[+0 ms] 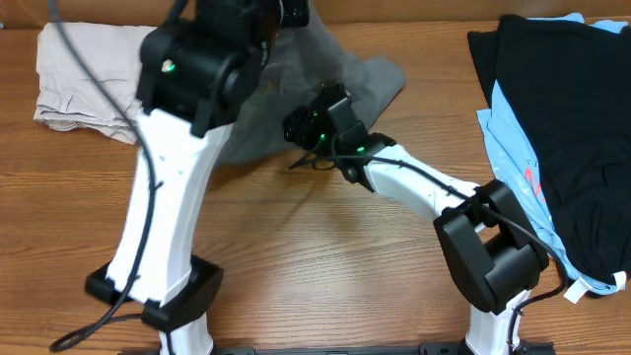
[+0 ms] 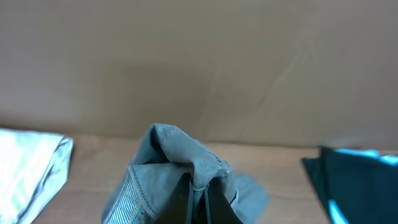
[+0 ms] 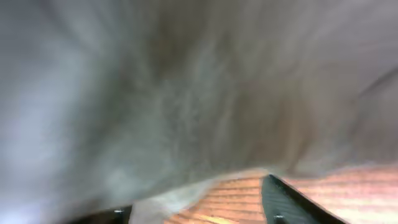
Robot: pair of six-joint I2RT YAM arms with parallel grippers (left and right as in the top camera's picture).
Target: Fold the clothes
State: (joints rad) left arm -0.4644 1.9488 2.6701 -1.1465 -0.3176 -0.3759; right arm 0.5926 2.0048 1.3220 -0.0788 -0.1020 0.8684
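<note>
The grey shorts (image 1: 367, 77) are lifted off the wooden table at the back middle and hang down in a slope. My left gripper (image 2: 198, 200) is shut on a bunched fold of the shorts (image 2: 180, 155) near a stitched edge and holds it up. In the overhead view the left gripper is out of frame past the top edge. My right gripper (image 1: 314, 126) is low at the shorts' lower front edge. In the right wrist view its fingers (image 3: 199, 208) are apart, with blurred grey cloth (image 3: 186, 93) hanging just ahead and bare table between them.
A beige garment (image 1: 79, 79) lies at the back left, also in the left wrist view (image 2: 28, 171). A black garment (image 1: 572, 128) over a light-blue one (image 1: 513, 148) lies at the right, also seen in the left wrist view (image 2: 354, 183). A brown wall (image 2: 199, 62) runs behind the table.
</note>
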